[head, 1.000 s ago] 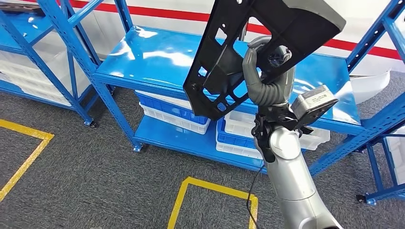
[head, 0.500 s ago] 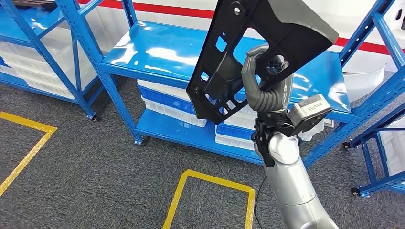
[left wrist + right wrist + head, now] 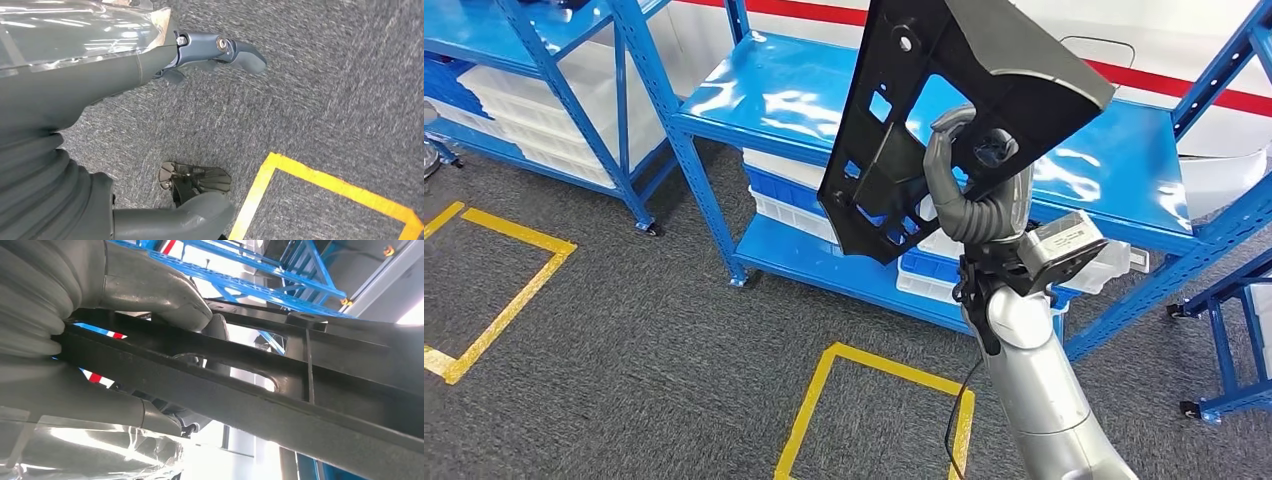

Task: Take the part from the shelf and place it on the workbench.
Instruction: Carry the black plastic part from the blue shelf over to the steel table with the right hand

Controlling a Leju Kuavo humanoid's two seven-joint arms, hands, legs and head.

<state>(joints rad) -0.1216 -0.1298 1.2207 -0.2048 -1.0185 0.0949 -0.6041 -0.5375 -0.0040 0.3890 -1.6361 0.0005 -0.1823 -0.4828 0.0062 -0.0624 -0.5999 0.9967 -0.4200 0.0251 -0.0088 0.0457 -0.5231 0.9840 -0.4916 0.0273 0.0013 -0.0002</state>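
The right hand (image 3: pixel 972 190) grips the black part (image 3: pixel 954 110), lifted clear of the blue shelf (image 3: pixel 1114 170). The left hand (image 3: pixel 150 65) hangs loose, holding nothing. Next comes carrying it to the desk.

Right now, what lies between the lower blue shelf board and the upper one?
In the head view, white and blue bins are stacked on the lower shelf board, beneath the upper shelf board.

We find no readable text, label, brand or number in these pictures. The wrist camera module (image 3: pixel 1064 240) carries faint markings on its casing, but they are too small and blurred for us to read.
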